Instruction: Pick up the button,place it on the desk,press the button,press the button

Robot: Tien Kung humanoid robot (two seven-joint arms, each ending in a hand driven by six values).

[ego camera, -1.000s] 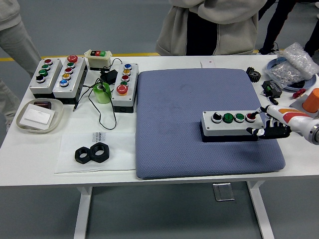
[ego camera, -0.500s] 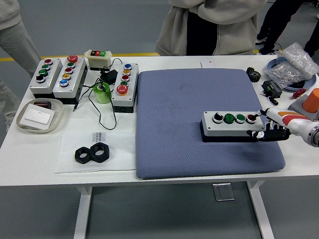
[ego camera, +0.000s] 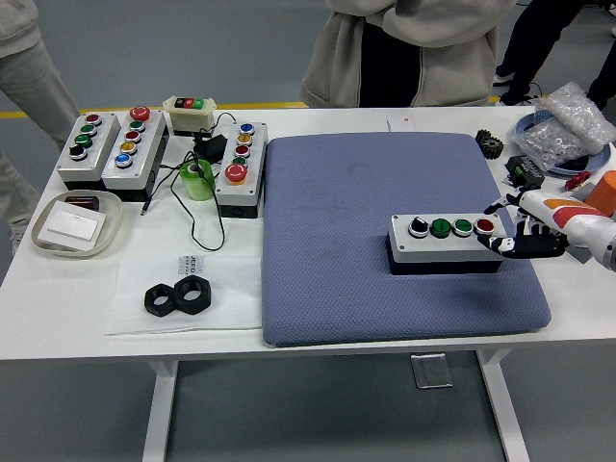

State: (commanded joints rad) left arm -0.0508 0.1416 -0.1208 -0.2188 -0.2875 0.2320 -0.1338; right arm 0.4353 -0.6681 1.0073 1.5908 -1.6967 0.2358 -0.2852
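Observation:
A grey button box (ego camera: 445, 243) with a black, two green and a red button lies flat on the blue pad (ego camera: 385, 192), right of its middle. My right hand (ego camera: 517, 237) comes in from the right edge at table height. Its black fingers (ego camera: 525, 246) lie loosely spread beside the box's right end, close to the red button (ego camera: 484, 226), and hold nothing. Whether a fingertip touches the box I cannot tell. My left arm is out of sight.
Three more button boxes (ego camera: 241, 168) and a small one (ego camera: 190, 109) stand at the back left with a green tape roll (ego camera: 197, 179), cables, and a tray (ego camera: 75, 223); two black nuts (ego camera: 178, 297) lie at the front left. Bagged parts (ego camera: 568, 125) crowd the right. A person stands behind.
My right hand has drawn back to the right and slightly up, off the box's right front corner. The box has stayed in place on the pad.

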